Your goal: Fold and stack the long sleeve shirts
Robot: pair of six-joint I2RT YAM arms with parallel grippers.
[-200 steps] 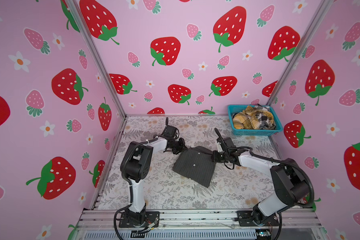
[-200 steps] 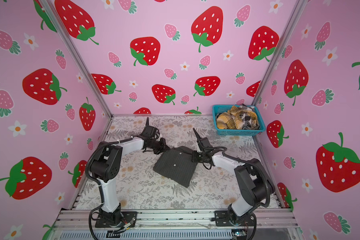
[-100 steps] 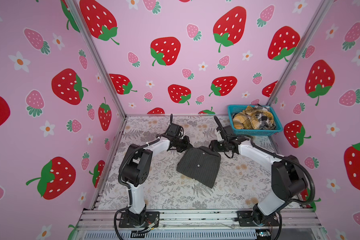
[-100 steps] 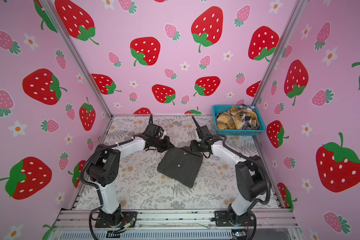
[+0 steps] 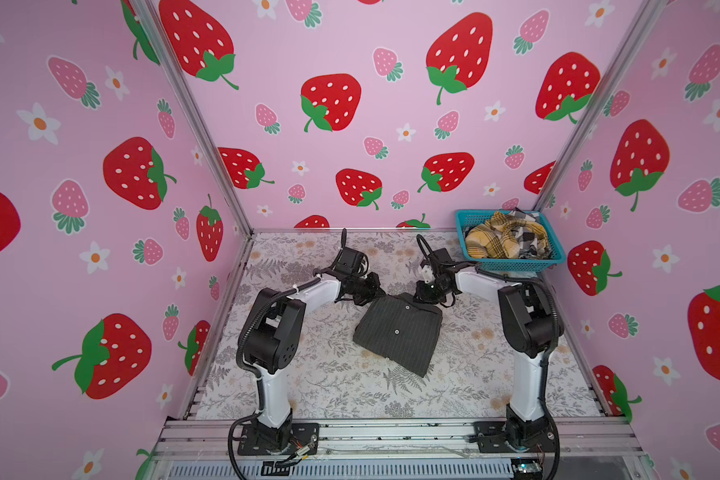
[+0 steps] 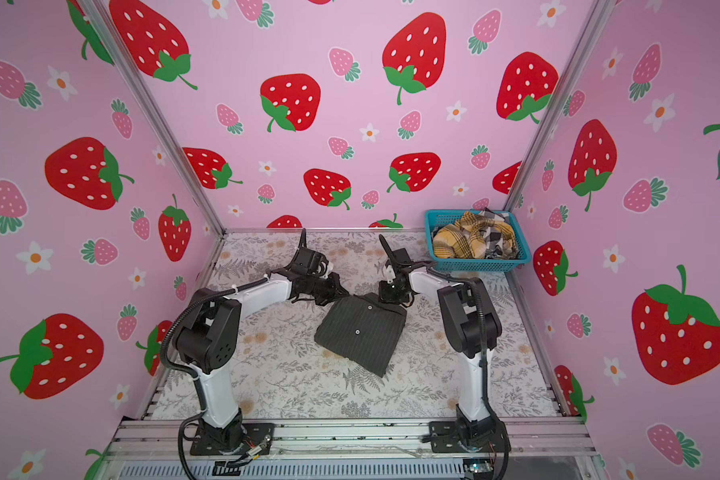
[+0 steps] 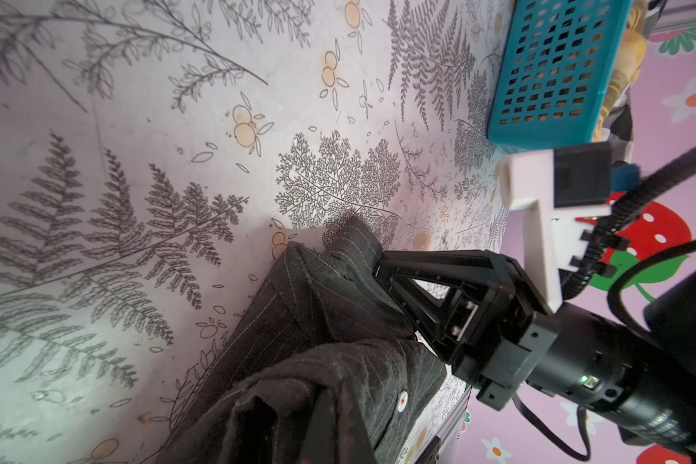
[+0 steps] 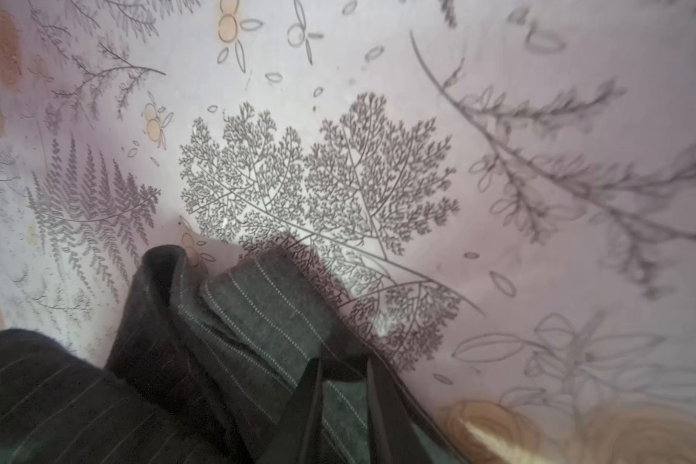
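A dark charcoal pinstriped long sleeve shirt lies folded in the middle of the table, buttons up. My left gripper is shut on its far left corner, and in the left wrist view that gripper pinches the cloth. My right gripper is part open at the far right edge by the collar. In the right wrist view its fingers are part open over a grey pinstriped fold. Both arms reach in low from the sides.
A teal mesh basket stands at the back right corner. It holds a crumpled mustard plaid shirt and a black-white check one. Pink strawberry walls close in three sides, and a metal rail runs along the front.
My right gripper moved toward the back and opened partway at the shirt's far edge. The left gripper kept its hold and shifted slightly to the right. The shirt slid slightly right.
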